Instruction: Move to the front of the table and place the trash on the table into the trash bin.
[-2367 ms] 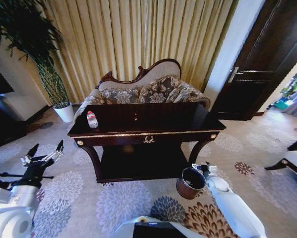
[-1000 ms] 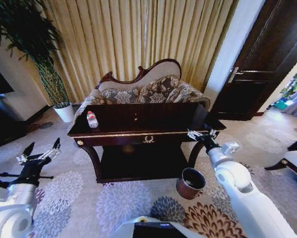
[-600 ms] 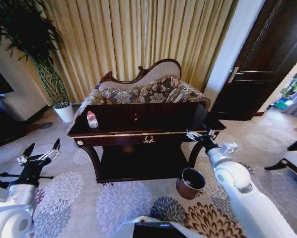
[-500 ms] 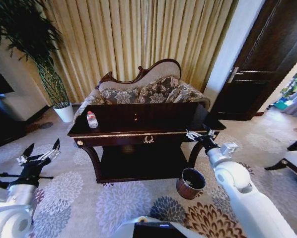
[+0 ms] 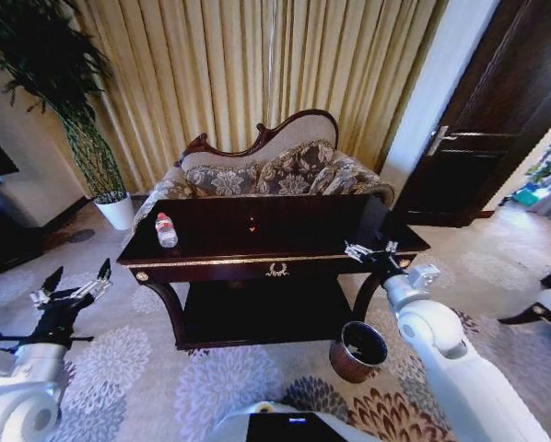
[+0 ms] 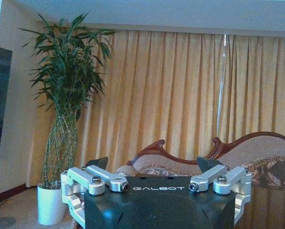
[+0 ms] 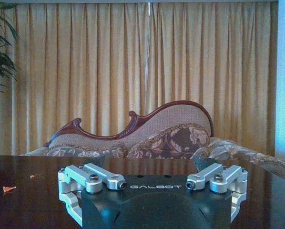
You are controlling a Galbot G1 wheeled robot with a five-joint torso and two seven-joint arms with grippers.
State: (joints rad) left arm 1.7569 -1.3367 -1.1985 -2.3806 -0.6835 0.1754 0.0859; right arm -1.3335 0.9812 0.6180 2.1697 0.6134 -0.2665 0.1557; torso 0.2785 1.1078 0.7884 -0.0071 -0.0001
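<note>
1. A plastic bottle is standing near the left end of the table, with a sofa sitting behind.
2. The trash bin is standing on the carpet below the table's right end.
3. A tiny orange scrap is lying mid-table.
4. The right gripper is hovering at the table's right front edge, fingers spread.
5. The left gripper is waiting raised at the left, spread apart.

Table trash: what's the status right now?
Right hand open at table, right front corner. Left hand open, raised at left. Orange scrap lies mid-table; bin on floor under right arm. Bottle stands far left.
</note>
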